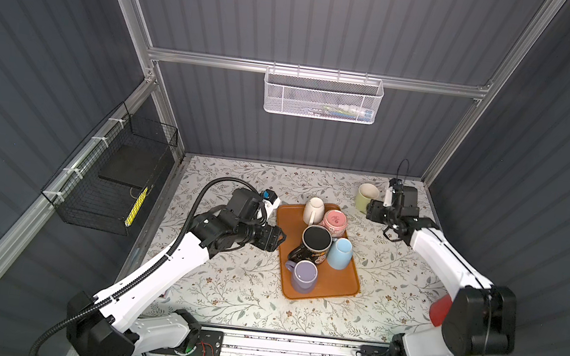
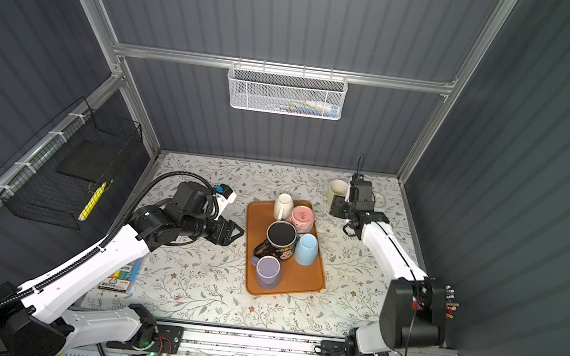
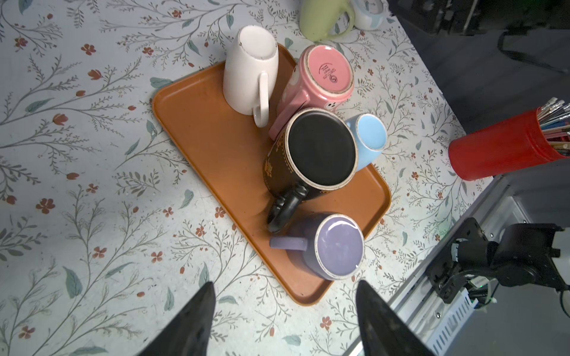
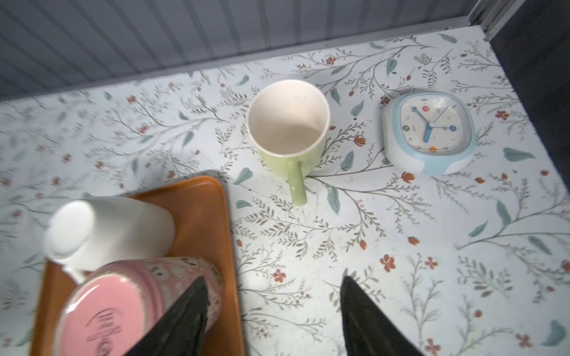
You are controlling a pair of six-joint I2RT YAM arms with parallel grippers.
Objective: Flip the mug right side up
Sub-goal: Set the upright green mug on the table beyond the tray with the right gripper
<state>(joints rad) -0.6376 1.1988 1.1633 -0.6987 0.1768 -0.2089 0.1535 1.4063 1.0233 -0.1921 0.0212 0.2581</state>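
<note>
A green mug (image 4: 288, 129) stands upright on the table at the back right, mouth up, handle toward my right gripper (image 4: 274, 282). That gripper is open, empty and a short way back from the mug (image 1: 366, 196). On the orange tray (image 1: 337, 285) several mugs stand bottom up: white (image 1: 314, 210), pink (image 1: 334, 222), black (image 1: 314, 243), light blue (image 1: 340, 254) and purple (image 1: 304, 275). My left gripper (image 3: 285, 285) is open and empty. It hovers just off the tray's left edge (image 1: 278, 239), nearest the purple mug (image 3: 336, 246).
A blue and white clock (image 4: 431, 132) lies right of the green mug. A red pencil holder (image 3: 499, 151) stands at the right near the arm's base. A pack of pens (image 2: 119, 278) lies front left. Wire baskets hang on the back wall (image 1: 323, 96) and left wall (image 1: 109, 183).
</note>
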